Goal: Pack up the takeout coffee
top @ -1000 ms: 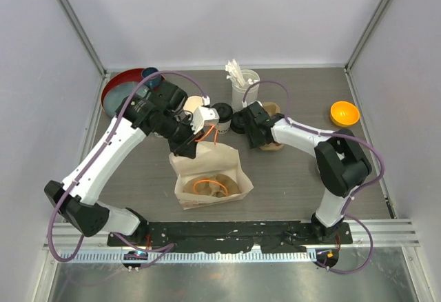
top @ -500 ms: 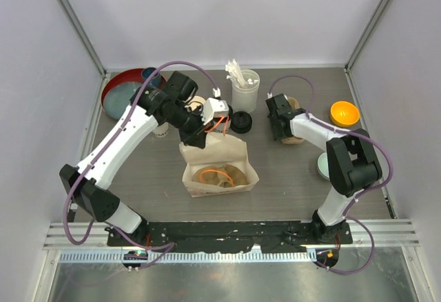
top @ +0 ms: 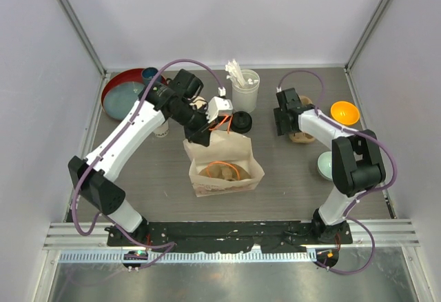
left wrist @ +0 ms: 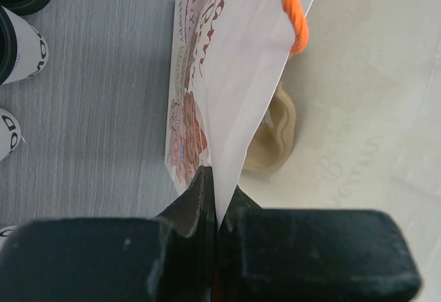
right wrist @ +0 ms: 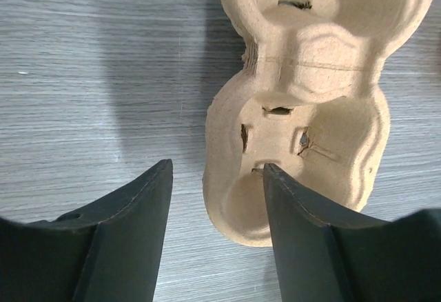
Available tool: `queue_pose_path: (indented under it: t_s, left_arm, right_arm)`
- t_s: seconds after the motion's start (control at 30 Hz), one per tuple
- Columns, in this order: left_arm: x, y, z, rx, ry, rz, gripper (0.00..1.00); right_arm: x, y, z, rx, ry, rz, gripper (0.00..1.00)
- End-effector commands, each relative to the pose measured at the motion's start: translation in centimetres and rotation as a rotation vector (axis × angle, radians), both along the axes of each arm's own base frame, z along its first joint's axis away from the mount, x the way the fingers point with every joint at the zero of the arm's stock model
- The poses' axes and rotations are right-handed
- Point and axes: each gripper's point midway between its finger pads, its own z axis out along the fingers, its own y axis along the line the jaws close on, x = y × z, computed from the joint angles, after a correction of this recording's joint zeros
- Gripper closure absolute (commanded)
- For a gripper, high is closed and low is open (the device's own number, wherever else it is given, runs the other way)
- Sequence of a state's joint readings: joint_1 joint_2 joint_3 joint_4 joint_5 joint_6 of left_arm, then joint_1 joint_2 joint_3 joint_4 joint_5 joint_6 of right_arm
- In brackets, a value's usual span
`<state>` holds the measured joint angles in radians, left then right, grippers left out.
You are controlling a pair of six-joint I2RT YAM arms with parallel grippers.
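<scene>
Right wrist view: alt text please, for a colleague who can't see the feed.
The right gripper, jaws open, hangs over the near end of a tan pulp cup carrier lying flat on the grey wood-grain table. Both its wells look empty.

The left gripper [left wrist: 217, 181] is closed on the edge of the paper bag [left wrist: 234, 61]. A tan pulp piece [left wrist: 274, 136] lies inside. Beside the bag, white cups [left wrist: 24, 43] stand on the surface [left wrist: 103, 109].
</scene>
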<state>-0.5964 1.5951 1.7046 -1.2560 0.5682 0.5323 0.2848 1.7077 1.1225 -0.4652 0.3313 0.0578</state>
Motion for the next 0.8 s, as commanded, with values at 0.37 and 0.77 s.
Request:
queue_pose_path:
  t_s: [0.37, 0.77]
  left_arm:
    - [-0.7, 0.3, 0.5, 0.03, 0.012, -0.023, 1.0]
    - [-2.2, 8.6, 1.0, 0.18, -0.03, 0.075, 1.0]
  right_arm:
    - [0.8, 2.0, 11.3, 0.147, -0.239, 0.065, 0.25]
    - [-1.4, 11.1, 19.0, 0.454, -0.38, 0.357, 0.25]
